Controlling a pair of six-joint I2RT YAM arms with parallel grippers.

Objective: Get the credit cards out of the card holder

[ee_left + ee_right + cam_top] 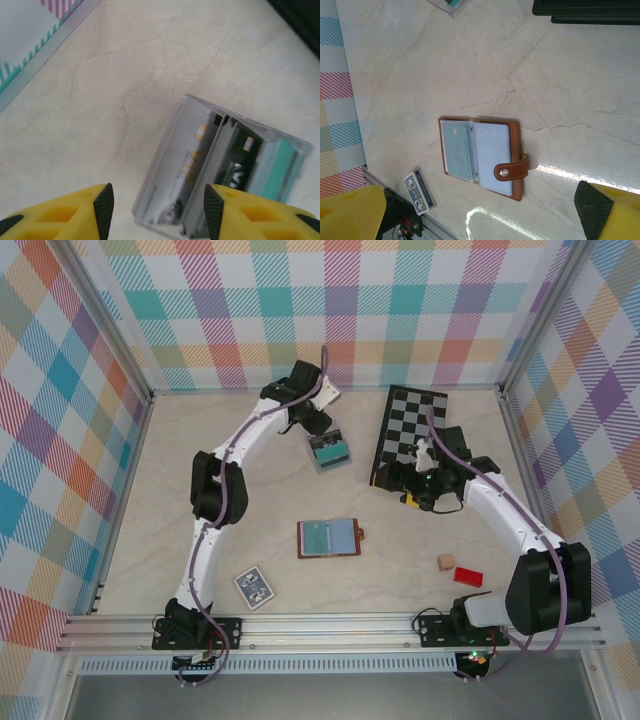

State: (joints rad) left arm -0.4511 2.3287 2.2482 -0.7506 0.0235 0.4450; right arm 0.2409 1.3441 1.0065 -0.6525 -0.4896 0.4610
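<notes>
The brown card holder (pixel 329 538) lies open in the middle of the table, snap tab (pixel 512 170) pointing right. A teal card (pixel 457 150) sits in its left pocket. My right gripper (pixel 425 485) hovers by the chessboard's near edge. Its fingers (pixel 592 207) are wide open around nothing, well above the card holder (pixel 480 155). My left gripper (pixel 318 425) hangs over a small grey-and-teal box (pixel 328 452). It (pixel 158 212) is open, and its pads (pixel 103 210) stand clear of a silver-grey credit card (pixel 185 165) lying in the box beside a black card (pixel 240 160).
A black-and-white chessboard (pixel 413 432) lies at the back right. A blue patterned playing-card deck (pixel 254 587) sits near the front left rail. A tan block (pixel 446 562) and a red block (pixel 467 575) rest at the front right.
</notes>
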